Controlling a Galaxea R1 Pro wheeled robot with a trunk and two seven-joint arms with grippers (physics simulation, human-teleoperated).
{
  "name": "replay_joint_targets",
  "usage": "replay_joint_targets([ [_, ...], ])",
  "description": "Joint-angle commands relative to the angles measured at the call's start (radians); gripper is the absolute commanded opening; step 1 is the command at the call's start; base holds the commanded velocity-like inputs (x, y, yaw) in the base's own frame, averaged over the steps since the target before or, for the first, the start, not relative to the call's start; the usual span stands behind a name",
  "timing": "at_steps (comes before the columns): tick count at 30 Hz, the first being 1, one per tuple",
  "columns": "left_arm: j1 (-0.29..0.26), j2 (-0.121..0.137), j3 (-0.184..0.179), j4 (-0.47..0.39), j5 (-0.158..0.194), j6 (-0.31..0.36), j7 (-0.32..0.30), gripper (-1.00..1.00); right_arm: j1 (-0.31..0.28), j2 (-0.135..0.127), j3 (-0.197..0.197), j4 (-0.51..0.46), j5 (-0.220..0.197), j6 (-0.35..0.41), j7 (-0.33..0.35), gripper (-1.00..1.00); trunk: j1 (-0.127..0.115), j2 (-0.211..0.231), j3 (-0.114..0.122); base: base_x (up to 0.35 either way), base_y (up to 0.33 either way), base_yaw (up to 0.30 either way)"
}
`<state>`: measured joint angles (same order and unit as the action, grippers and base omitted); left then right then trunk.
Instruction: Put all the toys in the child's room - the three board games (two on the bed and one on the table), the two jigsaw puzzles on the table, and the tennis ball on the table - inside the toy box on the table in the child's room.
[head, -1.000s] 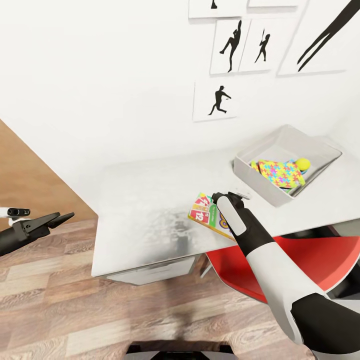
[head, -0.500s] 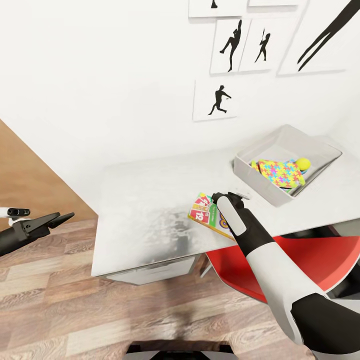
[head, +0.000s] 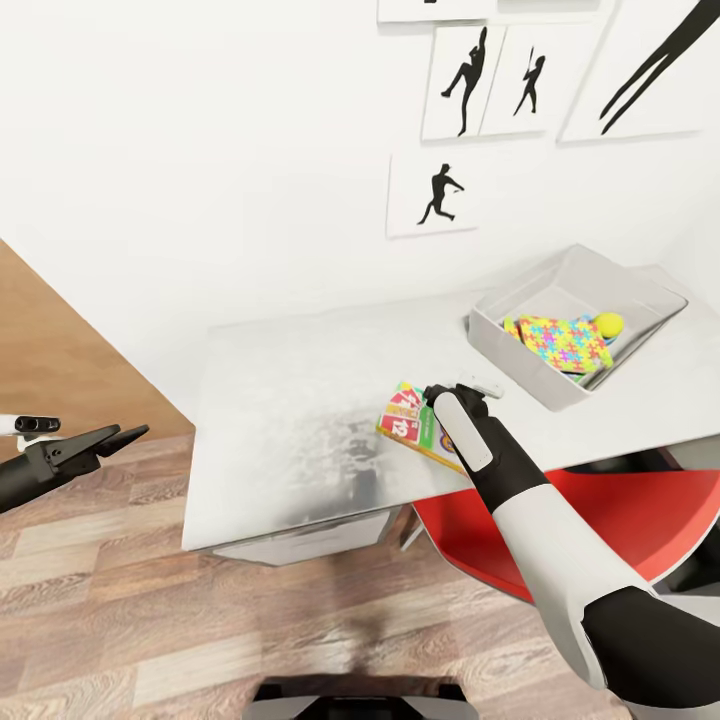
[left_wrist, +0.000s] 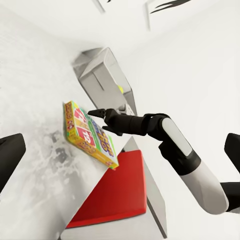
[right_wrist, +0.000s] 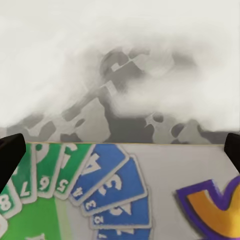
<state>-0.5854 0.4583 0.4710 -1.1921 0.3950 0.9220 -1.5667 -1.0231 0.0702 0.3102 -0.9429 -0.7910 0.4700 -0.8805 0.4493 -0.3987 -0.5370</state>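
Note:
A Skip-Bo board game lies flat near the table's front edge. My right gripper hovers open just over its far end. In the right wrist view the printed carton sits close below, with a dark fingertip at each side. The left wrist view shows the game with the right gripper above it. The toy box at the back right holds a jigsaw puzzle and the tennis ball. My left gripper hangs open over the floor, left of the table.
A red swivel chair sits under the table's front edge, below my right arm. The white wall with black baseball silhouette prints stands right behind the table. Wood-plank floor lies in front, and a drawer unit sits under the table.
The whole head view has shifted slightly, so the camera moved. The game keeps its place relative to the table, and both arms moved with the camera.

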Motion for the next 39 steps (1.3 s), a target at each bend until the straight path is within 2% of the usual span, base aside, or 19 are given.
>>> replay_joint_targets([
  [1,-0.001,0.000,0.000,0.000,-0.001,0.011,-0.004,1.00,0.000,0.000,0.001,0.000,-0.011,0.006,-0.008,1.00,0.001,-0.001,-0.003,0.000,0.000,0.000],
  [13,-0.001,0.000,0.000,0.000,-0.001,0.011,-0.004,1.00,-0.001,0.000,0.001,-0.002,-0.011,0.006,-0.008,1.00,0.001,-0.001,-0.015,0.000,0.000,0.000],
  [31,-0.001,0.000,0.000,0.000,-0.001,0.011,-0.004,1.00,0.000,0.000,0.001,-0.002,-0.010,0.007,-0.008,1.00,0.001,-0.001,-0.016,-0.013,0.001,0.000],
  [39,-0.001,0.000,0.000,0.000,-0.001,0.011,-0.004,1.00,-0.001,0.001,0.001,-0.002,-0.010,0.008,-0.008,1.00,0.001,-0.001,-0.016,-0.025,0.161,0.000],
])
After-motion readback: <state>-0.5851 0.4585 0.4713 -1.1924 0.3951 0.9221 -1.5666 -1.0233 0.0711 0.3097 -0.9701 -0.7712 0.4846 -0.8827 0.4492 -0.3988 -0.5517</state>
